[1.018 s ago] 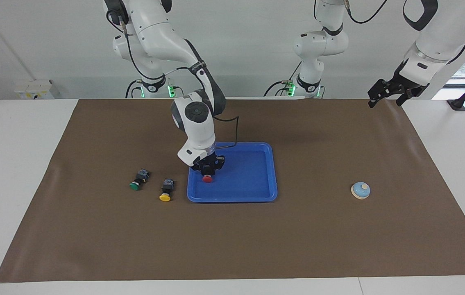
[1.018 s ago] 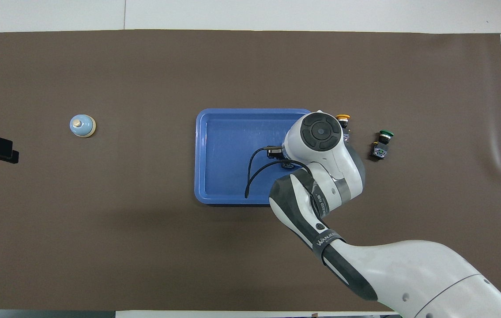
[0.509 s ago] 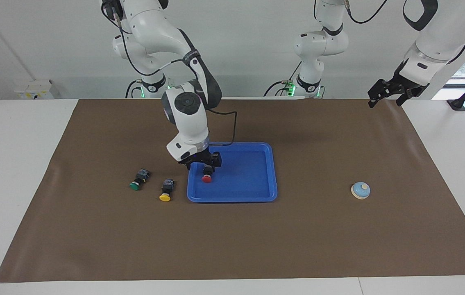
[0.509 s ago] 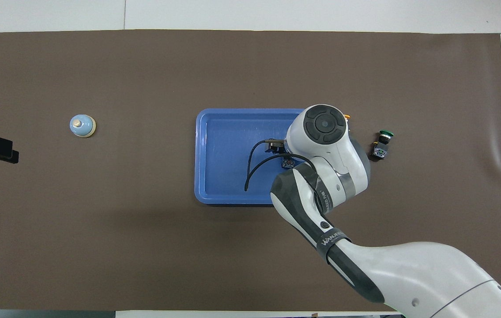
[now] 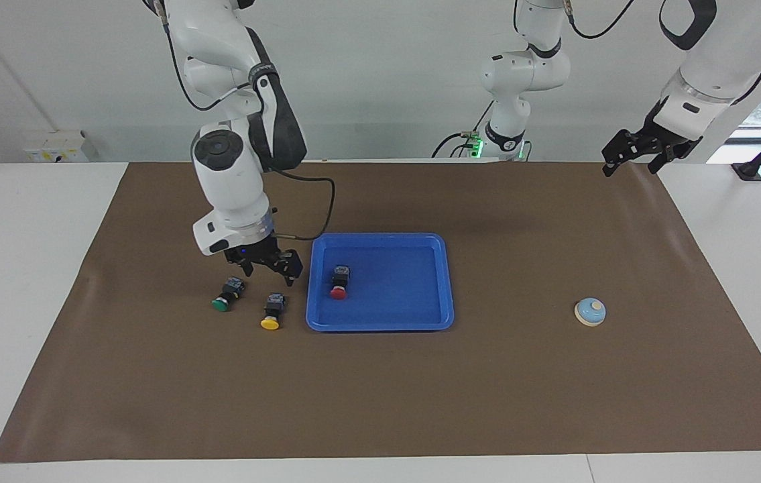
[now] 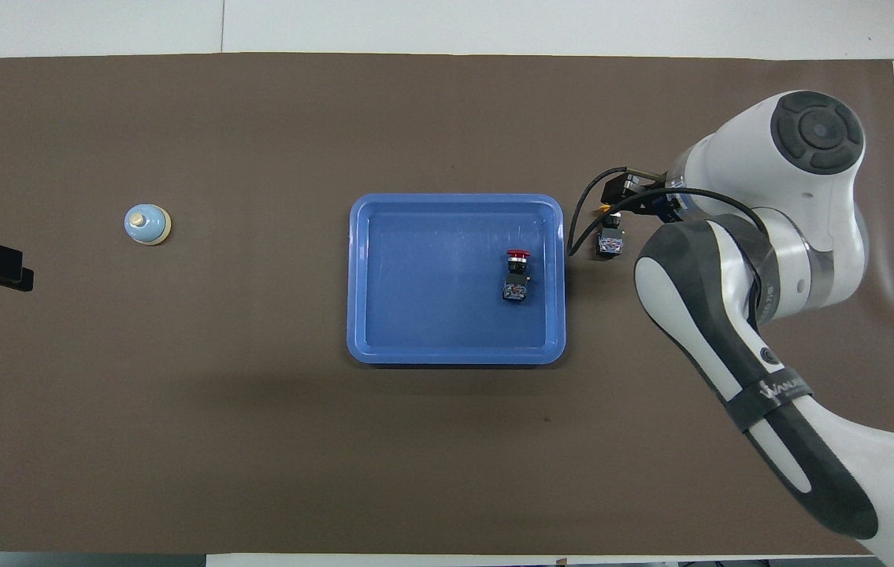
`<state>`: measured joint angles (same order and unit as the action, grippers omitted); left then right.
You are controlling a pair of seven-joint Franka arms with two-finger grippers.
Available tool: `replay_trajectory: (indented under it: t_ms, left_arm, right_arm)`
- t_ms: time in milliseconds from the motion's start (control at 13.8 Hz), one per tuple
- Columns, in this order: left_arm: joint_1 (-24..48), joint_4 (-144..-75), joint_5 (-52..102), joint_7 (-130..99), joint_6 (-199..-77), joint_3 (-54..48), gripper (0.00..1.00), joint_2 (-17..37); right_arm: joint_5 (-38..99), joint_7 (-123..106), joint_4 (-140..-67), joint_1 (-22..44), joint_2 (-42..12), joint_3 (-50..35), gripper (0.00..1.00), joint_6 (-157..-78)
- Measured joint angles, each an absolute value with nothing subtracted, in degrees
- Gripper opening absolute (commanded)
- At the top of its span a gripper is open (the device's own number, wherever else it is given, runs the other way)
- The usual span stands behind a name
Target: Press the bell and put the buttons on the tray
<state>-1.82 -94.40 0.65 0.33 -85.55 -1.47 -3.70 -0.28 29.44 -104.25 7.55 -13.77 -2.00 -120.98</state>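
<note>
I see a glossy blue plastic tray (image 5: 430, 315) on a matt brown mat (image 5: 380, 402), and smooth white glossy arm shells (image 5: 229, 178).

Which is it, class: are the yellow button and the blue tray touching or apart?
Apart. The facing view shows a strip of brown mat between the yellow button and the tray; the overhead view shows that gap as well.

The right arm is reaching down from its base with the elbow bent and the wrist pointing steeply downward, its right gripper (image 5: 265, 265) hanging low over the desk with the fingers (image 5: 294, 267) spread apart and nothing between them. The left arm is waiting raised at its own end, its left gripper (image 5: 633, 155) tilted downward with the fingers apart and empty.
</note>
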Motion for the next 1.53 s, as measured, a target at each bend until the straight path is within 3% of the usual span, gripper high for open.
replay_trajectory:
  t_ms: [509, 1090, 1163, 1308, 1454, 1526]
  left_arm:
    - [-1.8, -94.4, 0.7, 0.3, -85.5, -1.5, 1.00, -3.7]
    - [-1.8, -94.4, 0.7, 0.3, -85.5, -1.5, 1.00, -3.7]
    - [-1.8, -94.4, 0.7, 0.3, -85.5, -1.5, 1.00, -3.7]
    - [-1.8, -94.4, 0.7, 0.3, -85.5, -1.5, 1.00, -3.7]
    - [-1.8, -94.4, 0.7, 0.3, -85.5, -1.5, 1.00, -3.7]
    - [-1.8, -94.4, 0.7, 0.3, -85.5, -1.5, 1.00, -3.7]
  right_arm:
    - [-0.4, 23.9, -113.5, 1.4, -13.8, -1.8, 1.00, -129.2]
    - [-0.4, 23.6, -121.0, 1.1, -15.6, -1.9, 0.99, -139.3]
    - [-0.4, 23.5, -121.3, 1.1, -15.6, -1.9, 0.90, -139.6]
    - [-0.4, 23.3, -121.4, 1.1, -15.6, -1.9, 0.41, -139.6]
    - [-0.5, 22.8, -121.6, 1.1, -15.6, -2.0, 0.00, -139.6]
    - [-0.5, 22.2, -121.7, 1.1, -15.6, -2.0, 0.00, -139.6]
